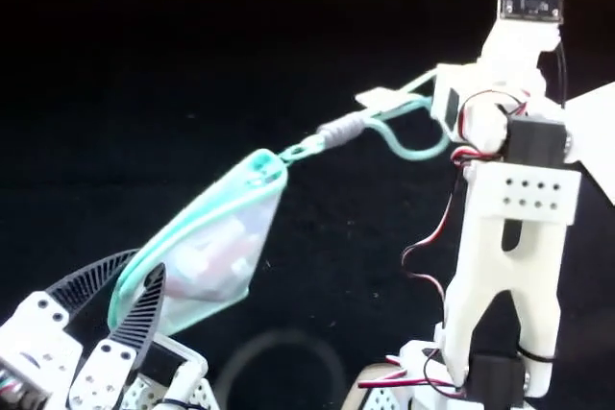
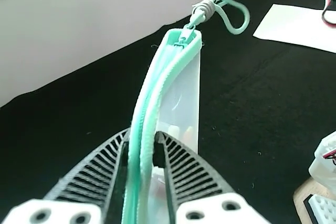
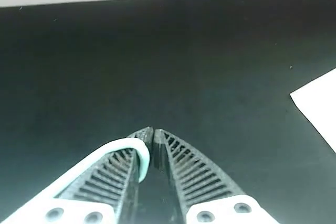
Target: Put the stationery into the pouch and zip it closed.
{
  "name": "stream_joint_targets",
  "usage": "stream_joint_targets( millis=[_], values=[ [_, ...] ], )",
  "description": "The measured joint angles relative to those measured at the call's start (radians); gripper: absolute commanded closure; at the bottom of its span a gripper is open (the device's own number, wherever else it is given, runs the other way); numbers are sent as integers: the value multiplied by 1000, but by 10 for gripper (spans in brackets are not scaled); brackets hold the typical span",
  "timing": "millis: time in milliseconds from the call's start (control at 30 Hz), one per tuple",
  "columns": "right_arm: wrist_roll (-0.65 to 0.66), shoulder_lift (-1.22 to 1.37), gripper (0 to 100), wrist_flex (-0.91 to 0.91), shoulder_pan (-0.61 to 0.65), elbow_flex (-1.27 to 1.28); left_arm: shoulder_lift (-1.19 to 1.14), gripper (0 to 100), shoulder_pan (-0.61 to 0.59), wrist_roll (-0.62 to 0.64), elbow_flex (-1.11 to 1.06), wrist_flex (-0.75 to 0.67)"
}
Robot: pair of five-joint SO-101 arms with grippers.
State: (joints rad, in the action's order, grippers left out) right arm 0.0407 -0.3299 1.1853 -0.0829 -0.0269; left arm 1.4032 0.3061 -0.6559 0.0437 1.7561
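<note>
A translucent pouch [image 1: 223, 237] with a mint zipper hangs stretched in the air between the two arms. Pale stationery pieces [image 1: 207, 261] show through its wall. My left gripper [image 1: 139, 280] is shut on the pouch's near end, its black ribbed fingers [image 2: 181, 166] pinching the zipper edge [image 2: 149, 108]. The zipper slider [image 2: 185, 36] sits at the far end of the pouch, and the teeth look joined along their length. From the slider runs a coiled link to a mint loop [image 1: 415, 146]. My right gripper [image 3: 152, 132] is shut on that loop [image 3: 139, 156], up at the right [image 1: 404, 95].
The black tabletop [image 1: 192, 93] spreads under the pouch. A white sheet of paper [image 1: 598, 132] lies at the right edge, beside the right arm's white upright body [image 1: 509, 256]. A pale wall runs along the table's far side.
</note>
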Motion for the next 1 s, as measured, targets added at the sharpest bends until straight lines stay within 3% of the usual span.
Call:
stream_joint_targets(
  millis=[333,767,833,1000],
  values=[
    [0,-2,990,-242,-123,183,-2,994,-8,2,-2,2],
    [2,-2,987,-399,-196,341,-3,994,-8,2,-2,2],
    [2,-3,943,-404,-198,347,-5,994,-8,2,-2,2],
    [2,-49,718,-336,-166,341,-2,994,-8,2,-48,2]
  ],
)
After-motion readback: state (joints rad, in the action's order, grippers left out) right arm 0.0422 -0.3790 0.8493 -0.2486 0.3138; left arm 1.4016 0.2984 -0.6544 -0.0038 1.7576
